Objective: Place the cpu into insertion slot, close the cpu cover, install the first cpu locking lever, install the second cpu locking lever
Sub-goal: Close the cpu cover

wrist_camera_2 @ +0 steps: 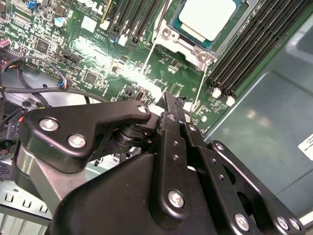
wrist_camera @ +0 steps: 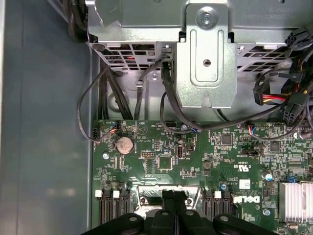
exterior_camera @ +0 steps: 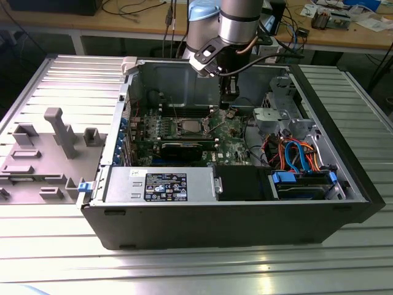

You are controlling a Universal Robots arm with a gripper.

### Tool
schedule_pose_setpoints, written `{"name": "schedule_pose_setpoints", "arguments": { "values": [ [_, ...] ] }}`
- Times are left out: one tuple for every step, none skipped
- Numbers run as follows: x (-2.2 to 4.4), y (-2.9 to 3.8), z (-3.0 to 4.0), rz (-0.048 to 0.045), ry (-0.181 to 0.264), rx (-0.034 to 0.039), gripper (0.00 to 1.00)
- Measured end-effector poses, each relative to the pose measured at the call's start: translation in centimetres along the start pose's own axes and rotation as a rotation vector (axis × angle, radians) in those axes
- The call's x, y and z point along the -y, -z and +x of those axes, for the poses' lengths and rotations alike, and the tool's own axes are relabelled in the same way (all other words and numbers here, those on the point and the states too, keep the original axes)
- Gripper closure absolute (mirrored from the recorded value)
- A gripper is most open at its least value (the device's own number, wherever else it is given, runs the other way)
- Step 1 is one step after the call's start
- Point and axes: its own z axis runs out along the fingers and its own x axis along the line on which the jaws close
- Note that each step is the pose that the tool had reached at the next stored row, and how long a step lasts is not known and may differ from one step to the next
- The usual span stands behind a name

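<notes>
My pincer hangs fingers together, gripping nothing I can see, the chip seated in its socket just ahead of the tips; I judge a slow, level push on the wire lever safest, clear of the memory slots.

Silver cpu, green board, black pincer

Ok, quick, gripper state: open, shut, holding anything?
Gripper: shut, fingers pressed together, nothing seen between them; the cpu lies apart from it.
</notes>
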Motion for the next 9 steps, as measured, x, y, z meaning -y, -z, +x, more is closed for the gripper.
{"name": "schedule_pose_setpoints", "arguments": {
  "values": [
    [-0.04,0.0,0.0,0.0,0.0,-0.0001,0.89],
    [-0.09,0.0,0.0,0.0,0.0,0.0,0.89],
    [-0.15,0.0,0.0,0.0,0.0,0.0,0.89],
    [-0.22,0.0,0.0,0.0,0.0,0.0,0.89],
    [-0.28,0.0,0.0,0.0,0.0,-0.0001,0.89],
    [-0.33,-0.01,0.0,0.0,0.0,0.0,0.89],
    [-0.37,-0.01,0.0,0.0,0.0,0.0,0.89],
    [-0.42,-0.01,-0.01,0.0,0.0,0.0,0.89],
    [-0.46,-0.01,-0.01,0.0,0.0,0.0,0.89]
  ]
}}
